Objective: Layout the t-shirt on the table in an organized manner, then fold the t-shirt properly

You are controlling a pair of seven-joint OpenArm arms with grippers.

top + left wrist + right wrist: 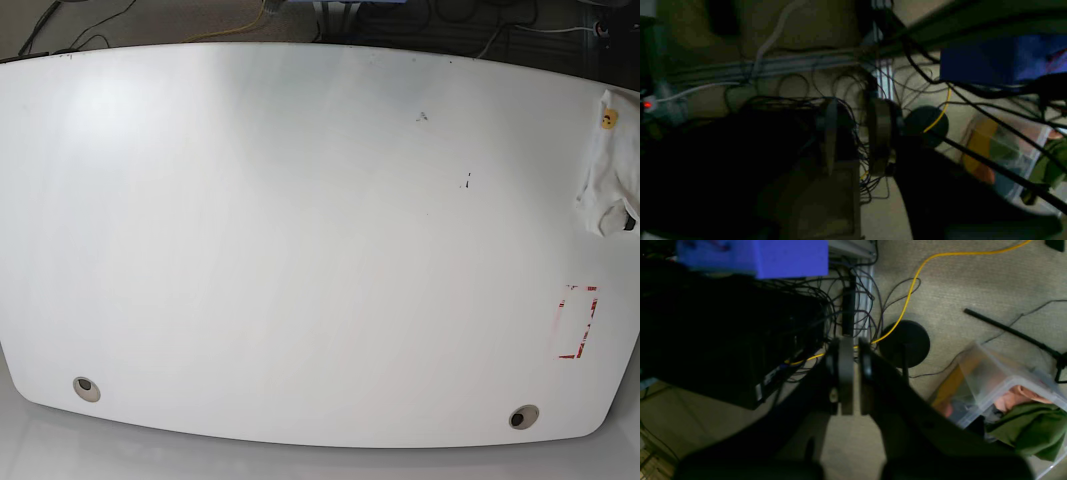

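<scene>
Looking down at carpet and tangled cables, the left wrist view shows the left gripper [855, 133] with a clear gap between its jaws, nothing between them. Right wrist view: the right gripper [850, 373] pressed nearly together, empty, above a yellow cable [907, 303]. Base view: the t-shirt [610, 165] lies bunched at the table [300, 230]'s right edge, near the red tape outline [578, 322].

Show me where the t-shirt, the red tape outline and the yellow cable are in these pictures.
t-shirt [610, 170]: base view, middle of the bunched white cloth at the table's right edge.
red tape outline [578, 321]: base view, inside the rectangle's broken outline.
yellow cable [907, 303]: right wrist view, sloping stretch on the carpet.
</scene>
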